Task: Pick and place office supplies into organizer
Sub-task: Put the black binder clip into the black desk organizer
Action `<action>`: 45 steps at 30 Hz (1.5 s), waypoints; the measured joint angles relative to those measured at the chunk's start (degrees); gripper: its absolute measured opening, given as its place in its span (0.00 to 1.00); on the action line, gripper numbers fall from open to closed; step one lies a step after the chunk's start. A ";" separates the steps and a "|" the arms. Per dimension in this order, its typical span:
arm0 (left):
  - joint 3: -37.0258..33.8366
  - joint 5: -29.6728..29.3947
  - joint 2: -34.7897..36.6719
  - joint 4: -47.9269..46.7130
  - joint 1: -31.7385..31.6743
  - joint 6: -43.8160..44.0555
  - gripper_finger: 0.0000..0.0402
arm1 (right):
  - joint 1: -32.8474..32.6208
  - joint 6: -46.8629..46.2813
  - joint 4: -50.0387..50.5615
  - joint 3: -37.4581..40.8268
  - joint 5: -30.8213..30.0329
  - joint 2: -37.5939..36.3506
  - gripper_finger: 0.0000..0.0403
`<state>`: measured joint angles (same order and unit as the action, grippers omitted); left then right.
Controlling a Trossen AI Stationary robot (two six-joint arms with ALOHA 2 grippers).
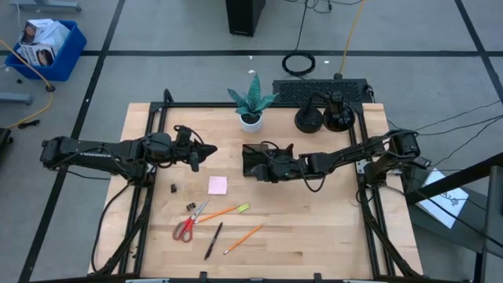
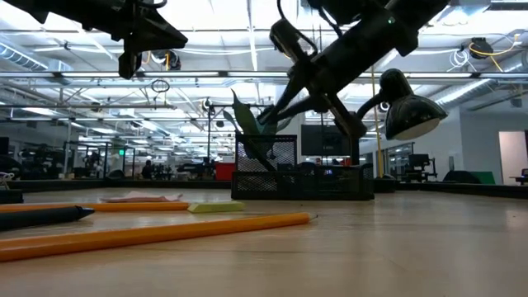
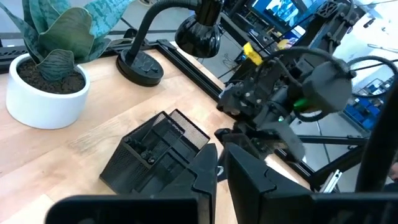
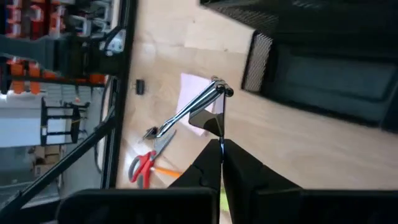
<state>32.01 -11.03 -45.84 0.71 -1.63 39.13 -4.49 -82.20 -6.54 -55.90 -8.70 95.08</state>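
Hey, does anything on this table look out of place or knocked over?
Nothing stands out. The organizer sits upright beside the right end effector, which pinches a binder clip; scissors and pencils lie flat on the table.

We look straight down over whole table (image 1: 314,228). We sit low at table level, facing room. Wrist cameras sit close behind own jaws; both share organizer (image 3: 155,152) ahead of jaws.

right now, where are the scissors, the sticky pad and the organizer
scissors (image 1: 187,227), high view, red handles
sticky pad (image 1: 218,185), high view, middle of pink top sheet
organizer (image 2: 330,183), low view, front mesh wall
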 joint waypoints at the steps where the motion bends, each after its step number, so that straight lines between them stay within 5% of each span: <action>1: 0.02 0.02 0.00 -0.02 0.00 0.00 0.09 | 0.00 -0.48 1.02 0.02 0.47 0.34 0.00; 23: 0.00 0.52 0.00 -0.15 0.00 -0.20 0.09 | 3.04 -0.37 -5.30 0.06 1.42 5.29 0.00; 45: 0.00 0.63 0.00 -0.13 0.05 0.48 0.09 | 3.73 4.88 -12.77 0.06 1.30 5.26 0.16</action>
<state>32.01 -10.39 -45.84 0.58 -1.58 39.61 -0.76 -77.33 -19.32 -55.83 -7.40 100.33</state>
